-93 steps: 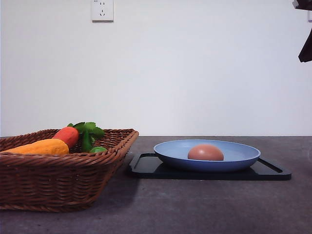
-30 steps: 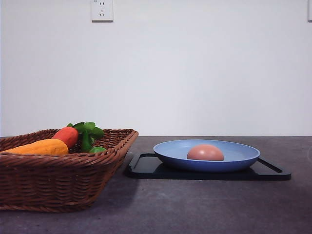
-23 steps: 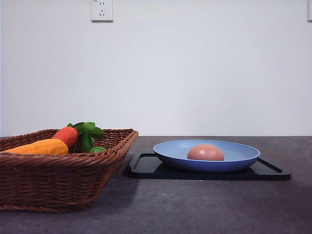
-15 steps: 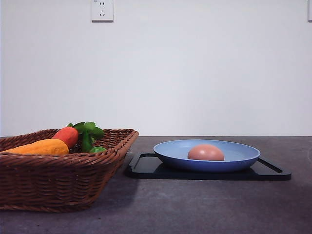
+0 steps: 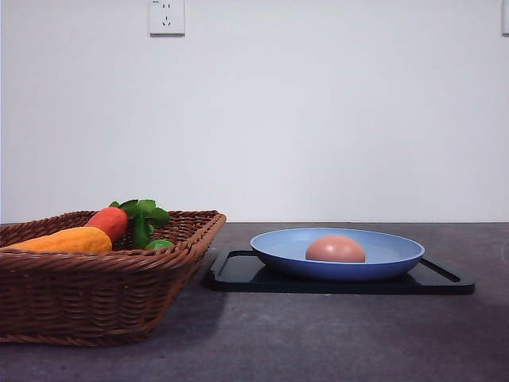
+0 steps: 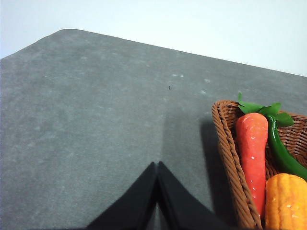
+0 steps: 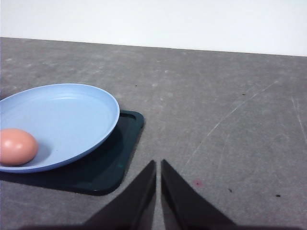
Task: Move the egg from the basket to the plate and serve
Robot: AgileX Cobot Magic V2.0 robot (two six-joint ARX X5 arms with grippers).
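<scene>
With the egg point(image 5: 336, 249) already lying in the light-blue plate point(image 5: 398, 256), which is set on the black tray point(image 5: 238, 270), the transfer looks done! No egg is seen in the basket point(image 5: 95, 298), just the carrot point(image 5: 111, 222), the green pepper and the orange vegetable point(image 5: 67, 239). The left gripper point(image 6: 157, 168) is pressed closed, nothing held, beside the basket. The right gripper point(image 7: 159, 166) is closed too, empty, near the tray. Serving may be all that's left.

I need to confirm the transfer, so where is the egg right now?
In the front view the egg lies in the light-blue plate, which sits on the black tray right of the wicker basket.
</scene>
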